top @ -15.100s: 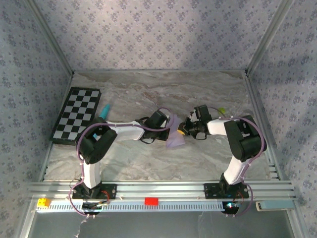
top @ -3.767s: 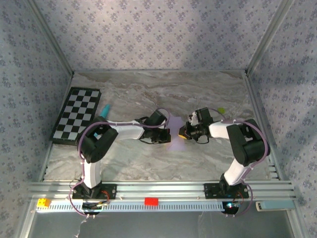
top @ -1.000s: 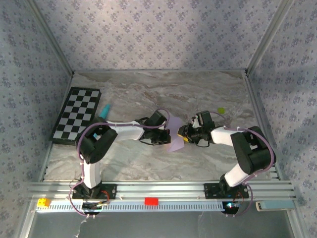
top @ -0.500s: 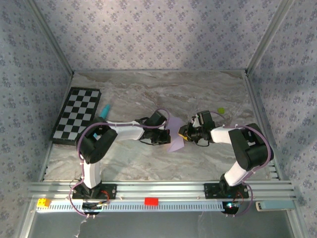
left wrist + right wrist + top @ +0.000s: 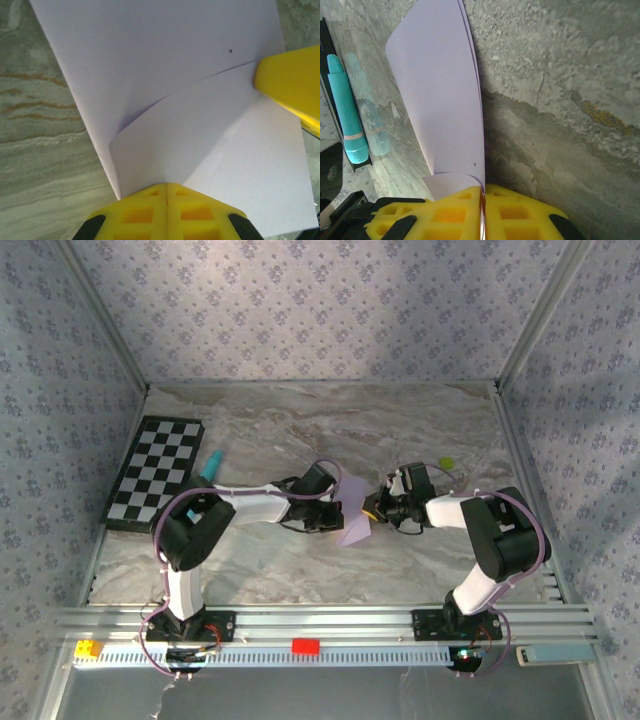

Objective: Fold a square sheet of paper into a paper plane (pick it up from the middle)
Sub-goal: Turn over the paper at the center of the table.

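Note:
The square sheet of paper (image 5: 353,526), pale lilac and partly folded, lies on the marble table between both grippers at the table's middle. My left gripper (image 5: 336,512) is shut on one edge of it; in the left wrist view its yellow jaws (image 5: 166,185) meet on the paper (image 5: 165,75) where a folded flap curves up. From the other side, my right gripper (image 5: 372,508) is closing on the opposite edge. In the right wrist view the sheet (image 5: 440,100) lies on the table, its edge between the right gripper's jaws. The right gripper's yellow finger (image 5: 290,82) touches the flap.
A black-and-white checkerboard (image 5: 155,472) lies at the left, with a teal pen (image 5: 211,464) beside it, which also appears in the right wrist view (image 5: 347,117). A small green object (image 5: 446,463) lies behind the right arm. Yellow (image 5: 88,648) and red (image 5: 305,645) blocks sit on the front rail.
The right gripper's jaws are closing onto the paper's edge. The left gripper stays shut on the sheet. The paper has barely shifted.

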{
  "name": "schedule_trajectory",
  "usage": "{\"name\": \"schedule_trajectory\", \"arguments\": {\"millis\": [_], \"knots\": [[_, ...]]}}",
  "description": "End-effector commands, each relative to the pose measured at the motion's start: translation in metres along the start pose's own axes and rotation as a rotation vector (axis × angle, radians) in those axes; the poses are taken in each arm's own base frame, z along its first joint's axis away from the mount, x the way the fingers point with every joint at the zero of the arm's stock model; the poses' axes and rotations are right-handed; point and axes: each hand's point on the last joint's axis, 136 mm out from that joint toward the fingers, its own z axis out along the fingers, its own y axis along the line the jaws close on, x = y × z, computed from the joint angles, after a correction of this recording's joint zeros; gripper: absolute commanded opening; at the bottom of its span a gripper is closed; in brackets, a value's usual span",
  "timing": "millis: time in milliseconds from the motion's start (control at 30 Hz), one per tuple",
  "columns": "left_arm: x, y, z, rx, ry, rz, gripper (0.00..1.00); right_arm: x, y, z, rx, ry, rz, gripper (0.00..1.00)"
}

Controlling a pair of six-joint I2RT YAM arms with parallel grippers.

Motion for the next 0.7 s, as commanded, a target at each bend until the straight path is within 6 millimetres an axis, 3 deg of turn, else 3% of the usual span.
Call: {"name": "schedule_trajectory", "arguments": {"millis": [0,400,667], "knots": [[-0.001,-0.008,-0.012,0.021,-0.031,0.022,0.06,0.003,-0.003,0.0,-0.01,0.014,-0.013,0.09],[-0.012,-0.011,-0.039,0.024,-0.157,0.075,0.15,0.001,0.007,-0.018,0.015,-0.025,-0.074,0.06],[-0.032,0.008,-0.097,-0.093,-0.367,0.116,0.23,0.002,0.012,-0.062,0.213,-0.088,-0.237,0.06]]}}
